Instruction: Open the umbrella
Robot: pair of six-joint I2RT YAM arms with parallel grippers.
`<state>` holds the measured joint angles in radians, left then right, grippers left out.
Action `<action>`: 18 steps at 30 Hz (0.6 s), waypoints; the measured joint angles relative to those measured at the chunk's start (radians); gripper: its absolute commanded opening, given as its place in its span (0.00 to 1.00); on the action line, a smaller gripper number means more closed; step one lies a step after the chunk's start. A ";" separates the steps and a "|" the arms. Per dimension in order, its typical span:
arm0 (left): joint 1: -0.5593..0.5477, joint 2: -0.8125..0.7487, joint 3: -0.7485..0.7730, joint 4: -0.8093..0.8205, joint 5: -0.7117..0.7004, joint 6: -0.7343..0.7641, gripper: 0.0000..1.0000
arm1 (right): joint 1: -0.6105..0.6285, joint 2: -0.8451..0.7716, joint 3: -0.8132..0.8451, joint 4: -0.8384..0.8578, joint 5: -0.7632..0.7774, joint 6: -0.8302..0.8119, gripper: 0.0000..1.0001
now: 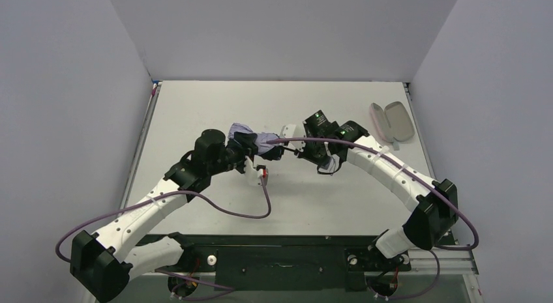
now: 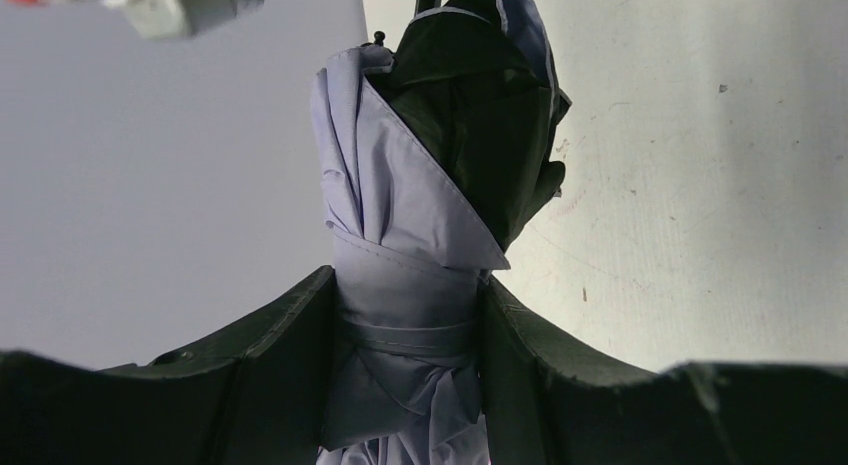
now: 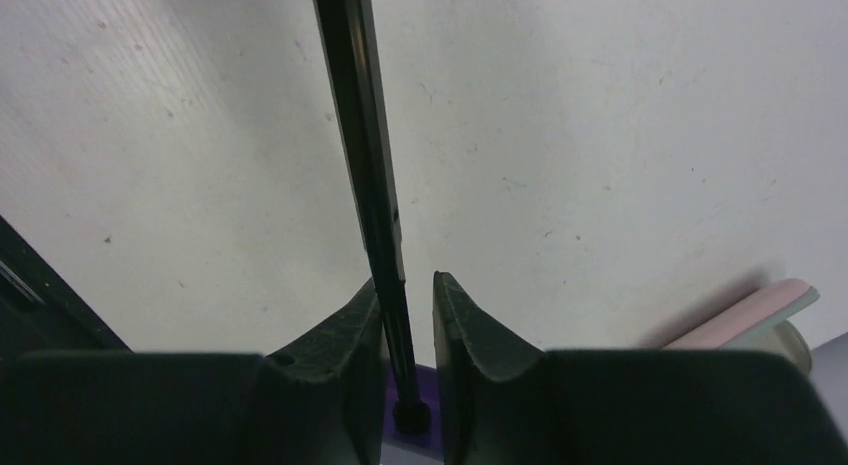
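The umbrella (image 1: 262, 141) is held off the table between my two grippers, with its lavender canopy still folded. My left gripper (image 1: 244, 148) is shut on the canopy. In the left wrist view its fingers (image 2: 290, 335) clamp the bundle (image 2: 400, 235) at the wrapped strap (image 2: 410, 335), and the black underside shows at the far end. My right gripper (image 1: 301, 150) is at the other end. In the right wrist view the thin black shaft (image 3: 365, 135) runs out between its narrow jaws (image 3: 408, 295), and the lavender handle (image 3: 425, 430) sits deep between them.
An oval pale hinged case (image 1: 391, 120) lies open at the back right of the table; its edge shows in the right wrist view (image 3: 740, 325). Purple cables trail from both arms. Grey walls enclose the white table (image 1: 215, 107).
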<state>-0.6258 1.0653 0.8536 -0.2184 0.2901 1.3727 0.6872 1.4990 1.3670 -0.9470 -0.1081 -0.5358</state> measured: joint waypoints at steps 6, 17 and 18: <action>0.023 -0.013 0.000 -0.015 -0.023 0.002 0.00 | -0.061 -0.037 -0.056 -0.021 0.013 -0.041 0.13; 0.084 -0.026 0.000 -0.049 0.040 0.038 0.00 | -0.095 -0.124 -0.192 -0.015 0.030 -0.156 0.11; 0.093 -0.026 0.000 -0.049 0.043 0.041 0.00 | -0.103 -0.132 -0.202 -0.017 0.032 -0.164 0.11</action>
<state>-0.5327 1.0389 0.8536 -0.2676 0.3332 1.4136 0.5842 1.3666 1.1648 -0.9638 -0.0757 -0.6994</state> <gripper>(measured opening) 0.455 0.116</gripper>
